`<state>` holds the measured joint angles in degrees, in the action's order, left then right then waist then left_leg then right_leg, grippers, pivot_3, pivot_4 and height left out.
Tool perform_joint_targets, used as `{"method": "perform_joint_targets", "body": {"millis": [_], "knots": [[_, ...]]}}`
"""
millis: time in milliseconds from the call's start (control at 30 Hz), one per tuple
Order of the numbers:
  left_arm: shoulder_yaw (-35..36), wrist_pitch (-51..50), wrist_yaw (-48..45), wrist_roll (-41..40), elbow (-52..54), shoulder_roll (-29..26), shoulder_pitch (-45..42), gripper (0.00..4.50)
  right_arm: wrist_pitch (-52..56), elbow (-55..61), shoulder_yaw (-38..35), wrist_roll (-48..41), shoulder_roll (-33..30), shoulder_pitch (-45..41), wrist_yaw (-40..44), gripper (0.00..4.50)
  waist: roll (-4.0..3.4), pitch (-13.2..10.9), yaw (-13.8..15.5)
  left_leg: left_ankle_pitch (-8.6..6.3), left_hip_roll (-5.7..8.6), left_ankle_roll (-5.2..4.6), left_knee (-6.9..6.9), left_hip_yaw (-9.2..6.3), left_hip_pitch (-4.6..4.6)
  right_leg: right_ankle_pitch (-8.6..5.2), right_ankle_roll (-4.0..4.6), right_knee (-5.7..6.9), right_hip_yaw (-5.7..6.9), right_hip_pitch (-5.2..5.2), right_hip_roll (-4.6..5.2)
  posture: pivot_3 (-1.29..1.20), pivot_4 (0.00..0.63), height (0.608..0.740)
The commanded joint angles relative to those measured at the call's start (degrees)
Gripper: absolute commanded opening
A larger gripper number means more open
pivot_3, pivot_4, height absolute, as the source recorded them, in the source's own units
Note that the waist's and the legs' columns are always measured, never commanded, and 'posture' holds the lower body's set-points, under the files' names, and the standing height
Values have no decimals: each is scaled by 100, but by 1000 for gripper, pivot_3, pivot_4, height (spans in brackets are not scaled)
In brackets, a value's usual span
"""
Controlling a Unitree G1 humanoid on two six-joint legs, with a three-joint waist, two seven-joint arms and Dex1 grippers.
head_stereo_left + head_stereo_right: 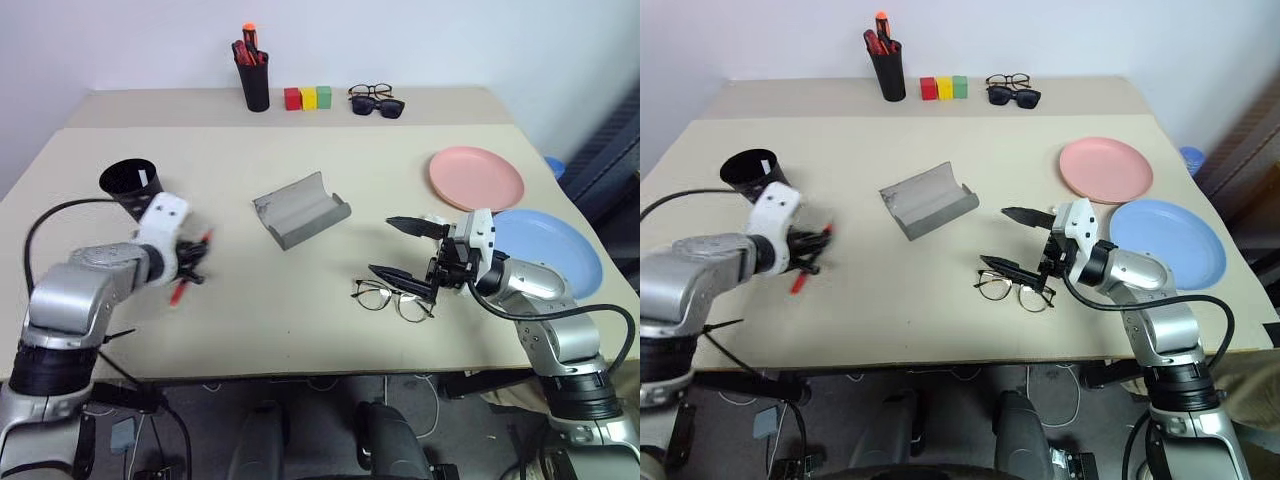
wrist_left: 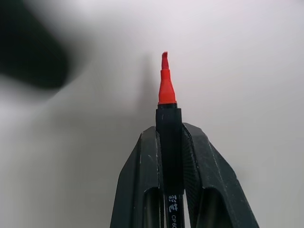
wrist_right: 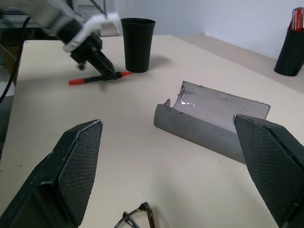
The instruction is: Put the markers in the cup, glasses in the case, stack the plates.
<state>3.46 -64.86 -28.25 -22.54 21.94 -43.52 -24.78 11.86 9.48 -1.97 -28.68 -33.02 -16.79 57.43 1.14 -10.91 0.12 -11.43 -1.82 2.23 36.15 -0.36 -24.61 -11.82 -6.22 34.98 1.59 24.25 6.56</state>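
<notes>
Glasses (image 1: 392,298) are seen lying at the near edge of the bench (image 1: 300,320), just beside the lower finger of the right tool (image 1: 408,252), whose jaws are spread wide and hold nothing. A red marker (image 3: 97,78) is clamped in the left tool (image 1: 193,258), near the upright black cup (image 3: 138,43). Midway, the grey case (image 1: 300,210) lies open. Pink plate (image 1: 476,177) and blue plate (image 1: 548,250) are set side by side, unstacked.

Two plates (image 1: 476,177), three blocks (image 1: 308,97), three spectacles (image 1: 393,298).
</notes>
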Motion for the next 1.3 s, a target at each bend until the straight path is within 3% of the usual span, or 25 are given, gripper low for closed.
{"method": "perform_joint_targets", "body": {"millis": [33,100,233,467,967,1300], "knots": [[13,1402,154,279,920,294,-52,50,-8,221,-80,-3,9,-115,-113,4500,-3,2,31,0,0,0,0,3,0,1,3,-3,-1,0,1,0,150,740],[142,2616,724,758,734,790,-227,50,-28,184,-73,41,50,-190,-186,4500,-5,3,53,0,0,0,-1,6,3,0,4,-4,-3,-1,2,0,150,740],[693,4374,2791,1761,-439,1943,-859,50,-19,143,-71,-115,219,-367,-224,4500,0,0,55,2,1,-3,7,5,2,2,4,-2,-3,-5,-1,0,150,740],[849,6419,4558,3044,-2689,2101,-1507,50,-158,148,-46,-483,707,-723,-54,4500,-1,1,60,2,2,-4,0,5,10,13,-25,3,-3,-9,-6,0,150,740],[1008,7252,5388,3478,-4113,1919,-1419,50,-502,-192,115,-287,940,-765,170,4500,3,0,57,2,1,-3,0,5,11,15,-27,5,2,-10,-6,0,150,740],[859,7547,5519,3461,-4679,2163,-1440,50,-533,-159,86,-250,903,-663,152,4500,3,0,59,1,1,-2,0,5,10,15,-27,5,2,-11,-6,0,150,740]]}}
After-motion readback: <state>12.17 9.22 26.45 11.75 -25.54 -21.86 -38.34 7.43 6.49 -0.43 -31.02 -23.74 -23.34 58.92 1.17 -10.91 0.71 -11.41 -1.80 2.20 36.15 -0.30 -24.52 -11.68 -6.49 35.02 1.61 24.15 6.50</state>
